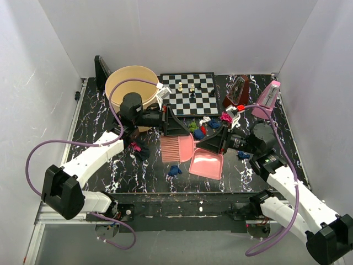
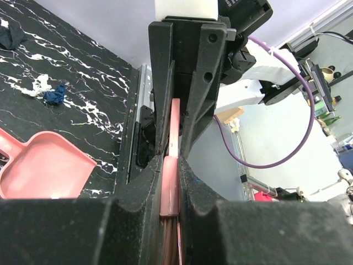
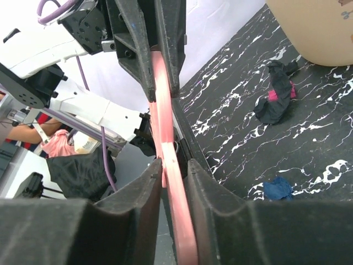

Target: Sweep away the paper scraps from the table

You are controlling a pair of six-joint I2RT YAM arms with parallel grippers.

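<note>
The crumpled paper scraps (image 1: 201, 130), green, red, blue and white, bunch near the middle of the black white-veined table (image 1: 105, 171), just on the near side of the black-and-white checkered chessboard (image 1: 190, 93) that lies at the far edge. Strays lie apart: a blue wad (image 1: 175, 170) toward the near edge and a black-and-magenta wad (image 1: 138, 150) toward the left edge.

The left gripper (image 1: 175, 128) is clenched on the head of a pink bristle brush (image 1: 177, 148). The right gripper (image 1: 216, 141) is closing on the handle of the same brush. A pink plastic dustpan lies unheld on the table, on the near side of the bunch.

To sweep well, the pan's lip likely needs to press flat on the table, turned toward the wads. The brush should then reach behind them and draw them in with short, low strokes, keeping clear of the small chess pieces (image 1: 187, 88). The strays can be gathered afterwards.
</note>
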